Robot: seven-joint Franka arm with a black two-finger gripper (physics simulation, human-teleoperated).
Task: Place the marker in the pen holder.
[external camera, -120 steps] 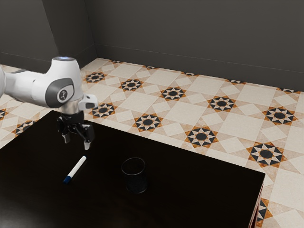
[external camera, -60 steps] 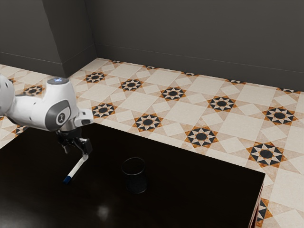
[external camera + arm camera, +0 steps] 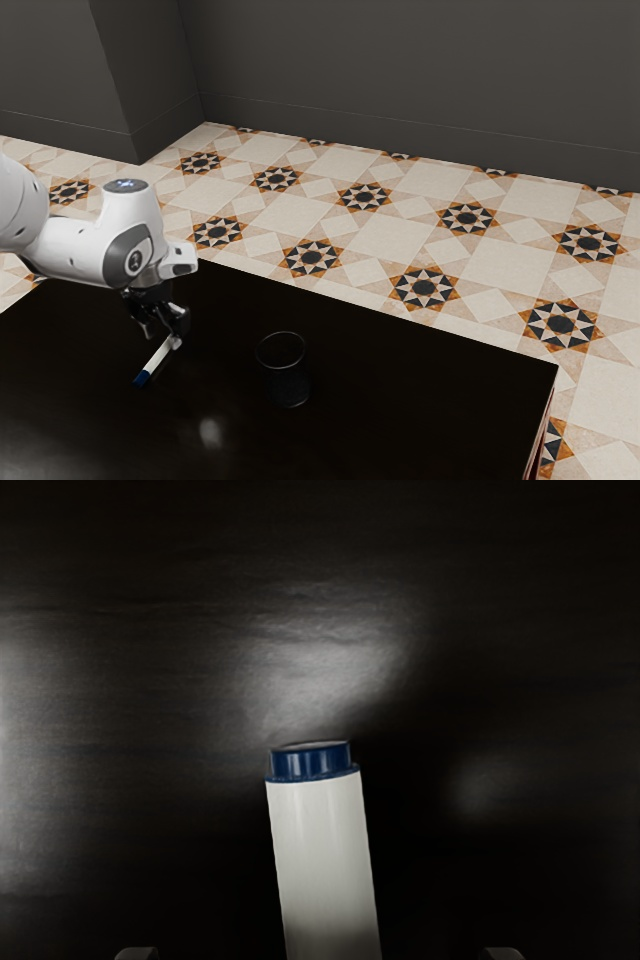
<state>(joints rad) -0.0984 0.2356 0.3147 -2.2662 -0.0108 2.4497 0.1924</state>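
Observation:
Low over the table, around the upper end of the marker in the exterior view, is my gripper (image 3: pixel 161 336). The white marker (image 3: pixel 159 358) lies on the table, its blue end toward the exterior view's lower left. In the wrist view, the white marker body (image 3: pixel 325 870) with a blue end piece runs between the widely spaced fingertips of my gripper (image 3: pixel 320 953), with a gap on each side. The dark, see-through pen holder (image 3: pixel 288 384) stands upright to the exterior view's right of the marker, apart from it.
The dark table (image 3: pixel 400 400) has its far edge behind the gripper and a corner at the exterior view's right. Beyond it are a patterned tile floor (image 3: pixel 380 235) and a grey wall (image 3: pixel 400 90).
My hand has come down from above the table to the marker, its fingers now low beside the marker's upper end. Marker and pen holder have stayed in place.

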